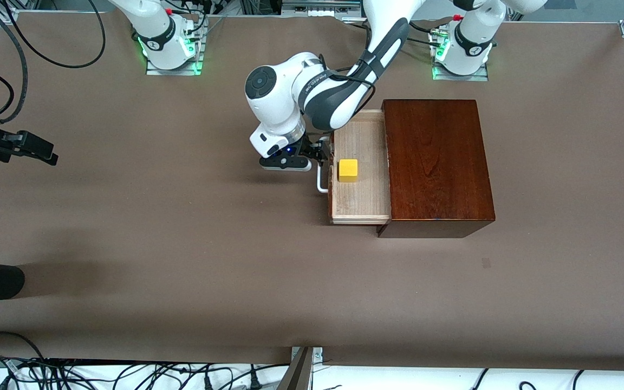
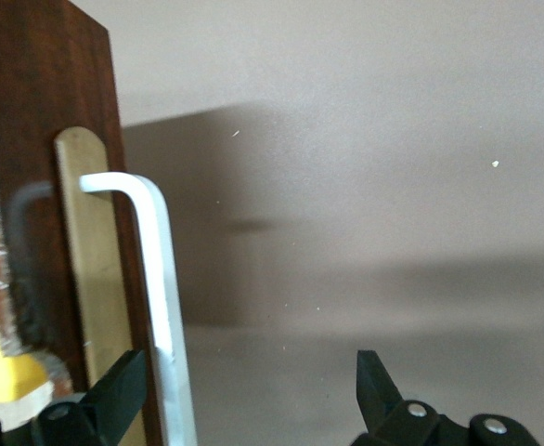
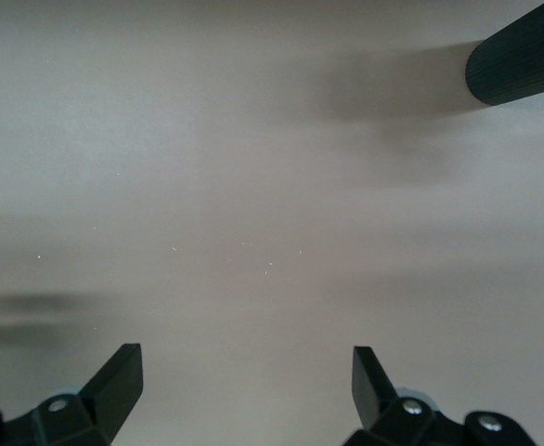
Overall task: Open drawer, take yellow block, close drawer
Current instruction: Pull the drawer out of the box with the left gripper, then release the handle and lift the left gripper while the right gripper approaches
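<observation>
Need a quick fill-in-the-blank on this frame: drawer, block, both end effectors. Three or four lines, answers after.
1. The drawer of the wooden box is ____.
2. The yellow block lies ____ the drawer.
3. The left end effector, fingers apart, is at the drawer's white ____.
4. The right end effector waits over bare ____.

Missing words: open; in; handle; table
</observation>
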Controlling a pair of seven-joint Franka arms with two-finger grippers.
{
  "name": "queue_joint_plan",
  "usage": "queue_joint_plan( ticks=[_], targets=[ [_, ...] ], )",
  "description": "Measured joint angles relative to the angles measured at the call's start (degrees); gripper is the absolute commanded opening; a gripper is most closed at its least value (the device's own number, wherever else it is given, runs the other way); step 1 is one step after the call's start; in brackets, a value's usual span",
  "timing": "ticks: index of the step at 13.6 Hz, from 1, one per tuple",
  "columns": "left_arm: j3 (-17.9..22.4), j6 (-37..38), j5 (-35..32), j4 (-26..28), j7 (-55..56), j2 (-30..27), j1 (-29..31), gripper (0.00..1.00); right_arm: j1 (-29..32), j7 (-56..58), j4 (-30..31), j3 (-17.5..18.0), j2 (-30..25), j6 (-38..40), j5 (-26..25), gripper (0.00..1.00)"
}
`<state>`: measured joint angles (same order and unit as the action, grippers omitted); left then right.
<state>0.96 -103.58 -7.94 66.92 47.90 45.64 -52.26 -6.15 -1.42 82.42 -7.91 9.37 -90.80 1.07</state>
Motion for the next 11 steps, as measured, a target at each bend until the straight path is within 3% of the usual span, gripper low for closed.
queue_joint_plan(
  ticks=[5,9,11],
  targets=[
    [-1.2,7.3,3.9,-1.3,0.0,-8.0,1.5,1.0,0.0,0.0,0.0,0.1,0.0,0.7,0.0,1.0],
    [-6.0,11.6,5.1,0.4,-0.2,-17.4,10.5,1.0,-0.1,-1.7,0.0,0.9,0.0,0.9,0.4,1.0],
    [-6.7,14.7,5.2,1.7,-3.6,-20.8,14.2,1.0,-0.3,-4.2,0.0,3.6,0.0,1.0,0.6,1.0]
  ],
)
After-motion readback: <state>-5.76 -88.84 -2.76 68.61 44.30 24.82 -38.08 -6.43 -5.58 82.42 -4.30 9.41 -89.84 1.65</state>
